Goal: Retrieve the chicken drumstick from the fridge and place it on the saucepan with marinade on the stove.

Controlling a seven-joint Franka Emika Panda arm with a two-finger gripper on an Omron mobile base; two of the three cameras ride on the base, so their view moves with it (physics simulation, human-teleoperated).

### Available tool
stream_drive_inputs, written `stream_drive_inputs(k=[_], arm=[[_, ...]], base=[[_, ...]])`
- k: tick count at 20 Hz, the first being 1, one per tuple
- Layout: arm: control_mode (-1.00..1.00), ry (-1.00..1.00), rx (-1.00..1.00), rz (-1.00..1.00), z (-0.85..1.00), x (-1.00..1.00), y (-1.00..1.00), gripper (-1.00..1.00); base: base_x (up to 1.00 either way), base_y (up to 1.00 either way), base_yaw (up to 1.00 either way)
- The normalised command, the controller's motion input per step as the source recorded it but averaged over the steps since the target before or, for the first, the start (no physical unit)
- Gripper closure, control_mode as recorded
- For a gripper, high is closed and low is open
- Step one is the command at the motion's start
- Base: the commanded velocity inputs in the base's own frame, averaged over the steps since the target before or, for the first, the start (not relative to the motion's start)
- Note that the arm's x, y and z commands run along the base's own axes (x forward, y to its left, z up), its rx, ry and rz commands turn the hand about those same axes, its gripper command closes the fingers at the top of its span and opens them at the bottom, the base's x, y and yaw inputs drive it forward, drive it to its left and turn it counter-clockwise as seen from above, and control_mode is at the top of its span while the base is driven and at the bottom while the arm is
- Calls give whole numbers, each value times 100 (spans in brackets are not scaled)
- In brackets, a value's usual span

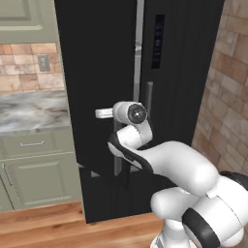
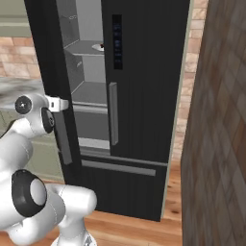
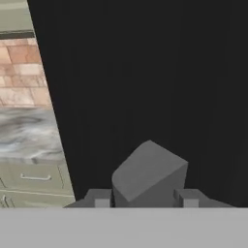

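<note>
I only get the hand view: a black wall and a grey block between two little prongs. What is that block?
Observer: It is the grey handle of the fridge's left door; the gripper sits near its top end.
Visitor: Is that door shut?
Observer: No, it stands ajar; grey shelves show through the gap.
Visitor: Anything on them?
Observer: A small pale thing lies on the upper shelf, too small to identify.
</note>
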Motion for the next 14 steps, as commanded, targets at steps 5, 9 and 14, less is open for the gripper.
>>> stream_drive_inputs(k=[5,9,14], arm=[[-100,13,-1,0,-20,-19,57,100],[-100,6,-2,0,-22,-24,54,100],[-100,3,-1,0,-24,-15,43,100]], base=[[0,0,0],[0,0,0],[0,0,0]])
